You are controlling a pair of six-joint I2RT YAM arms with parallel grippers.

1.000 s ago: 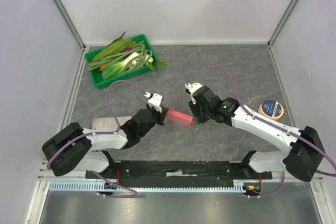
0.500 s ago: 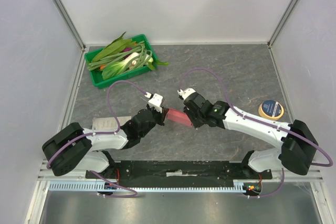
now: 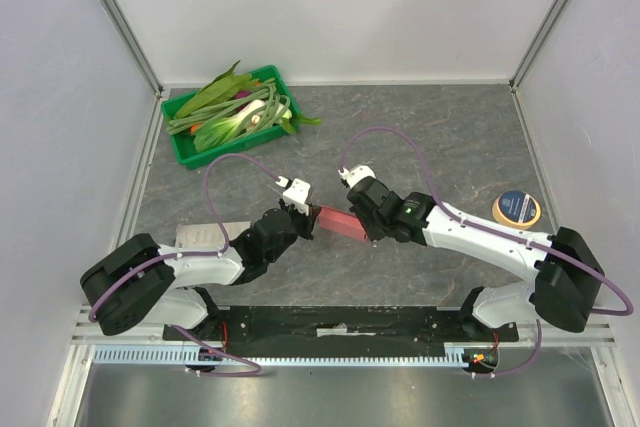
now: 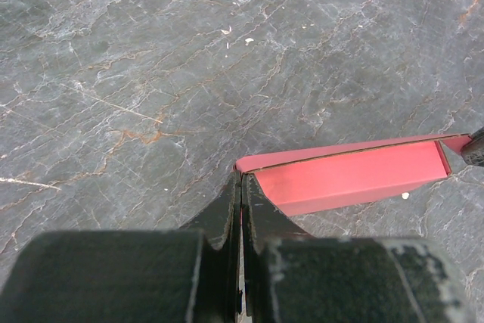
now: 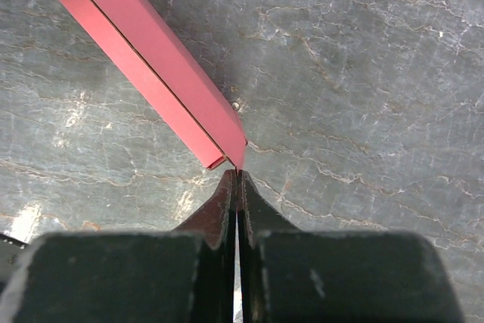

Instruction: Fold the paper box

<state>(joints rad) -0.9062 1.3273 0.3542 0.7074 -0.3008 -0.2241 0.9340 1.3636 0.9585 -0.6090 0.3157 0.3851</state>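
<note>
Top external view: the paper box spans the gap between the arms, long axis left to right; left gripper pinches one end, right gripper the other, both clamped tight.

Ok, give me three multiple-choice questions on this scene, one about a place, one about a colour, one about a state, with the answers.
1. Where is the green tray? A near right; B far left; C dead centre.
2. What colour is the paper box? A blue; B white; C pink-red.
3. How is the right gripper? A shut on the box's end; B wide open; C out of view.

Answers: B, it sits far left in the top view; C, both wrist views show pink-red card; A, its jaws meet on the box's tip.
</note>
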